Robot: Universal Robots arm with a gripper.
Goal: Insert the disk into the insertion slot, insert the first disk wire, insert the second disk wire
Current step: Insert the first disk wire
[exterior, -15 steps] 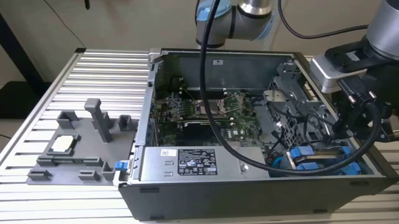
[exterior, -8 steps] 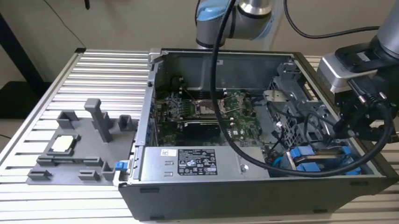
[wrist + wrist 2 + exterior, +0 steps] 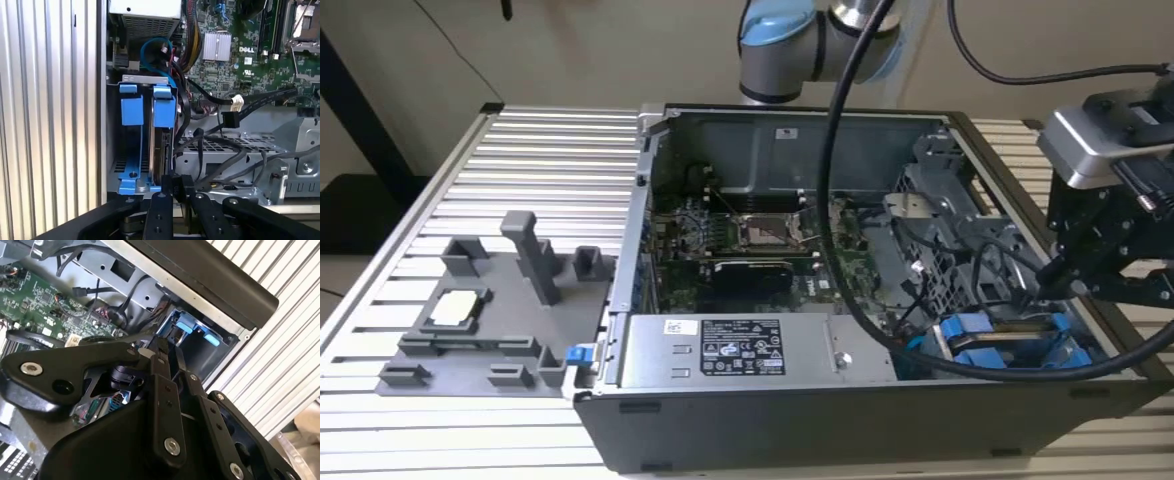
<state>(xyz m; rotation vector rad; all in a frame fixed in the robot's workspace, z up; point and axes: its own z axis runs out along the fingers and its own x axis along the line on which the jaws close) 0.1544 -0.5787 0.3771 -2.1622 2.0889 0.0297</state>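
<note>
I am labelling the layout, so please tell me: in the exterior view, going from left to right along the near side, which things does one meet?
Grey fixture tray → grey power-supply box → disk in its blue carrier.

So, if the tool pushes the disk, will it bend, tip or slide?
Probably stiff: the disk looks like a metal slab in a blue carrier. Standing on edge inside the insertion slot, it would likely slide, not tip. Perhaps heavy for its size.
</note>
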